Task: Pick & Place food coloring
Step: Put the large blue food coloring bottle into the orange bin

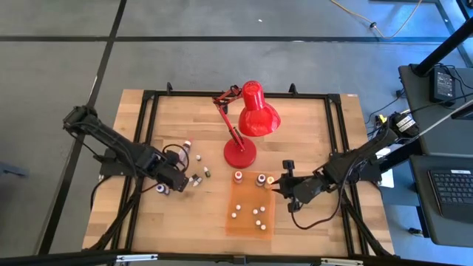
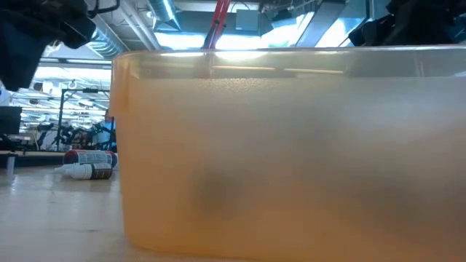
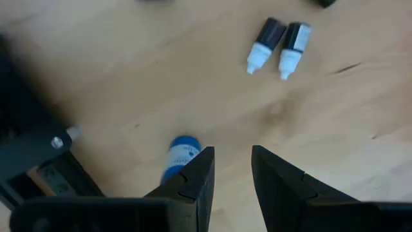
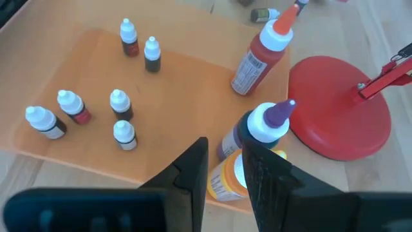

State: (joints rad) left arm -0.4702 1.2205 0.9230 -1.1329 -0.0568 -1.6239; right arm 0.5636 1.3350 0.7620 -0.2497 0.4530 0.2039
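From above, the left gripper [image 1: 179, 182] sits left of centre among small food coloring bottles [image 1: 198, 176] scattered on the wooden table [image 1: 310, 129], while the right gripper [image 1: 284, 186] sits right of centre at the upper right edge of the orange tray [image 1: 245, 216], where six more small bottles stand; three larger bottles [image 1: 260, 179] line the tray's top edge below the red lamp [image 1: 251, 122]. At table height the tray wall [image 2: 291, 160] fills most of the frame, with two bottles lying [image 2: 89, 164] at the left. The left wrist view shows narrowly parted fingers [image 3: 193, 177] holding nothing, a blue bottle [image 3: 179, 154] lying just beside one finger at lower centre, and two dark bottles [image 3: 278, 44] at upper right. The right wrist view shows fingers [image 4: 187, 171] narrowly apart and empty, beside a purple-tipped bottle [image 4: 261, 129] and an orange bottle [image 4: 225, 180]; six small bottles [image 4: 119, 103] stand at left.
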